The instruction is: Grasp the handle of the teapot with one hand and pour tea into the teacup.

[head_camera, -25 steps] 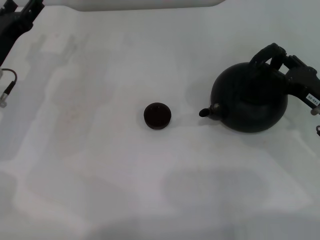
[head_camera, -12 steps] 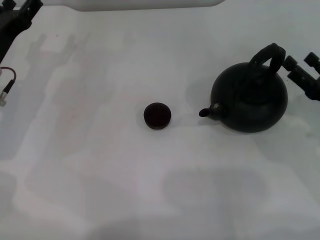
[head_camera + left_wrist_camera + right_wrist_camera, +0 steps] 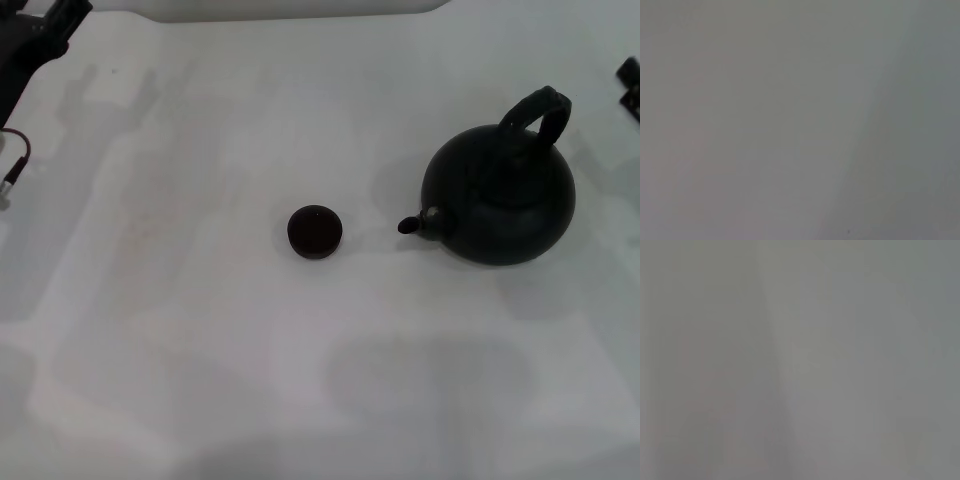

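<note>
The teapot (image 3: 500, 200) is a large round matte black pot standing upright on the white table at the right, its short spout (image 3: 412, 224) pointing left. Its thick black arched handle (image 3: 540, 112) stands free over the top. The teacup (image 3: 315, 231) is a tiny dark round cup at the table's middle, left of the spout and apart from it. My right gripper (image 3: 631, 88) shows only as a black sliver at the right edge, clear of the handle. My left gripper (image 3: 45, 30) is parked at the far left corner. Both wrist views show only plain grey surface.
The white table (image 3: 200, 350) spreads around both things. A pale raised edge (image 3: 290, 8) runs along the back. A thin cable with a plug (image 3: 12, 175) hangs at the left edge.
My right gripper has drawn away from the teapot's handle to the right, almost out of the head view. The teapot and teacup have stayed put. The left arm has barely shifted.
</note>
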`<state>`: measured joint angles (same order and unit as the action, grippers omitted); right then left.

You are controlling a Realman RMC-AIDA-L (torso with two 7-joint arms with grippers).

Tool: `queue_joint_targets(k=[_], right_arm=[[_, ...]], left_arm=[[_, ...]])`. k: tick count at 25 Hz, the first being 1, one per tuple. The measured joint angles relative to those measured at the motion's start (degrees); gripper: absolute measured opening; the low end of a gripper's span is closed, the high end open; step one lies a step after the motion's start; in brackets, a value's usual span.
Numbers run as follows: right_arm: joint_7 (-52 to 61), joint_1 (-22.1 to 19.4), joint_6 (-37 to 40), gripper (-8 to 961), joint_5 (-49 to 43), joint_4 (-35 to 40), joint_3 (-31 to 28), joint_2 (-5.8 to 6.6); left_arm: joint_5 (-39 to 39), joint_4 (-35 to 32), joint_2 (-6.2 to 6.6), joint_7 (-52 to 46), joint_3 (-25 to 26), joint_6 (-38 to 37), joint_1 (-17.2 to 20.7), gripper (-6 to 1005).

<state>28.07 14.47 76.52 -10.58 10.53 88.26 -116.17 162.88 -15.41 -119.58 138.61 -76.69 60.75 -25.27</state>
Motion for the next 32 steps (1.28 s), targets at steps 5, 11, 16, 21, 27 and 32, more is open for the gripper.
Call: queue_joint_targets(k=[5,11,16,21,27,32], right_arm=[[-8.41,0.95,-0.22,872,9.74,0.60,0.20,-0.02],[-10.75,1.08,-0.97,871,15.78,0.63,0.29,-0.03],[-11.02,1.08,-3.08,872,17.11,0.17,0.32,-0.02],[-10.64,1.08,-3.90,871,17.13,0.02,0.33,-0.02],[-9.24,0.68,-2.54,872,17.19,0.16,1.95,-0.01],[-8.11,0.89,-2.85,871,17.30,0.01,2.65,-0.01]], left_arm=[[1.84,0.13,-0.02,1.12,0.03,0.89,0.24,887],[5.02,1.68,-0.23,0.19,2.95,0.30,-0.01,888],[5.00,3.14,-0.13,0.38,4.36,-0.85,-1.23,887],[4.92,3.18,0.00,0.52,4.13,-0.85,-1.40,886],[4.80,4.59,0.01,1.09,4.15,0.55,-1.93,887],[4.80,4.64,0.11,1.14,4.51,1.09,-1.88,887]])
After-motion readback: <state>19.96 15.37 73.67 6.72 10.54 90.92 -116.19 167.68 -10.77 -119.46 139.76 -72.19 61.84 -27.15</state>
